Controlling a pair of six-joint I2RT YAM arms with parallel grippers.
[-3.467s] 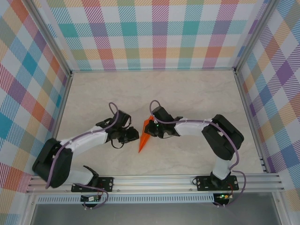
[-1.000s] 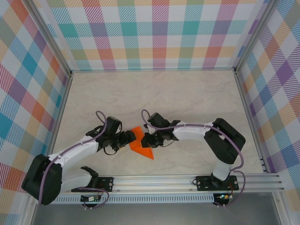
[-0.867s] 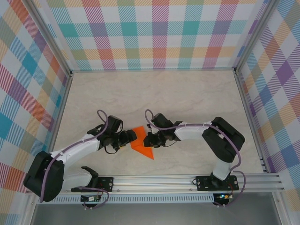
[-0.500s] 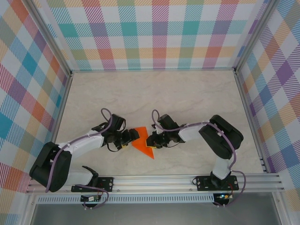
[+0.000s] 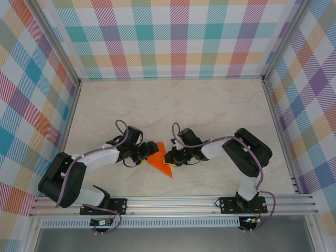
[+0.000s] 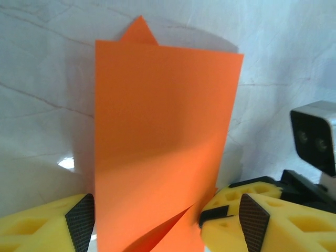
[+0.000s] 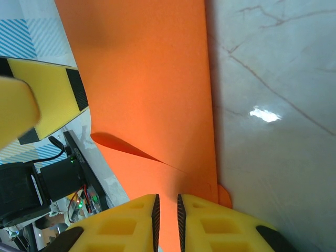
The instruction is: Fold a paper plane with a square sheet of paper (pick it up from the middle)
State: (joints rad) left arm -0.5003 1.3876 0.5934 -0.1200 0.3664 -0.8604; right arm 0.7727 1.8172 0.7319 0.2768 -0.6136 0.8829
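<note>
We see the orange paper (image 5: pixel 160 161) in the lower middle of the overhead view, between the two grippers. Its pointed end aims at the lower edge of the frame, near the metal rail (image 5: pixel 173 202). The left gripper (image 5: pixel 145 155) meets the paper's left edge and the right gripper (image 5: pixel 169 156) its right edge. Bare table (image 5: pixel 184 105) stretches wide above them toward the checked walls (image 5: pixel 178 42), with free room on both sides too.

In the left wrist view the paper (image 6: pixel 163 142) stands tall mid-frame with straight side edges. A small pointed tip pokes above its top edge at upper left. The left gripper (image 6: pixel 167 223) has its jaws set wide, a dark pad (image 6: pixel 81 218) just beside each lower edge of the paper; we cannot tell whether they press it.

In the right wrist view the right gripper (image 7: pixel 167 210), at the bottom of the frame, has its jaws nearly together, with the paper (image 7: pixel 152 89) beneath them. The paper's long right edge runs straight up the frame against pale table.
</note>
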